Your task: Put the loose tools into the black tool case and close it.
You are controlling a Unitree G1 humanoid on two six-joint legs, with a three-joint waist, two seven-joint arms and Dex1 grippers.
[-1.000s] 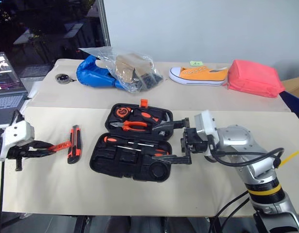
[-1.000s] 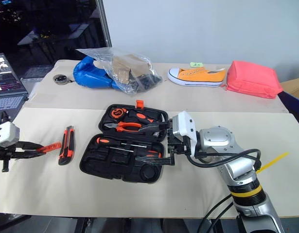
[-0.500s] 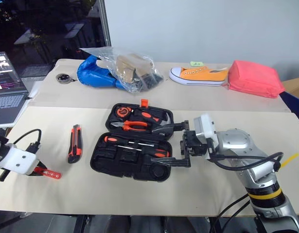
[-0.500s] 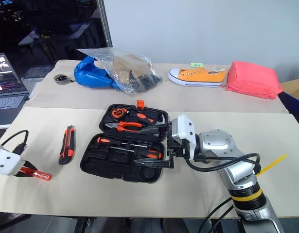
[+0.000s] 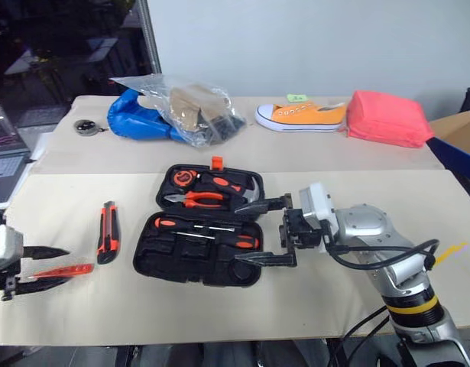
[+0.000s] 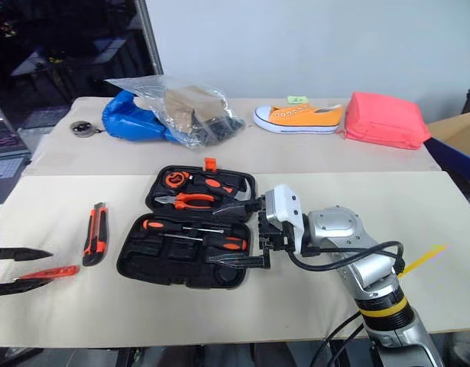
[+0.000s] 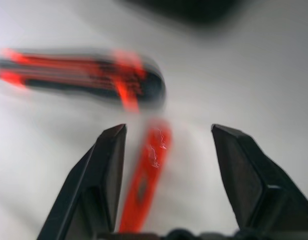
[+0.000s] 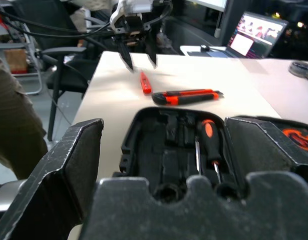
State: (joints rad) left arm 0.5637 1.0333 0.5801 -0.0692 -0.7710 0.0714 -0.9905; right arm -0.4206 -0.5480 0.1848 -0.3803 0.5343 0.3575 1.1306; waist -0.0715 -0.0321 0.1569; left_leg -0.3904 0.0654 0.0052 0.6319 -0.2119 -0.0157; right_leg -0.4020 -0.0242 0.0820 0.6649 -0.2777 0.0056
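The black tool case [image 5: 160, 253] lies open mid-table, with two black-and-orange screwdrivers [image 5: 176, 224] in its near half. The orange-black utility knife [image 5: 107, 232] rests on the table left of the case. Further left, the thin red tester screwdriver [image 5: 72, 269] lies flat on the table between the spread fingers of my open left gripper [image 5: 60, 264]; in the left wrist view the tester [image 7: 154, 157] touches neither finger. My right gripper [image 5: 242, 233] is open at the case's right end, one finger over each half, holding nothing.
Pliers [image 5: 196, 200], a hammer and a tape measure sit in the case's far half. At the back are a blue boxing glove partly under a clear plastic bag, an orange shoe [image 5: 299, 116] and a pink pouch [image 5: 386, 118]. The table's front edge runs close by my left gripper.
My left gripper carried the red tester from beside the knife down toward the table's front, then opened; the tester now lies loose on the table. The right gripper stayed put. The camera has shifted.
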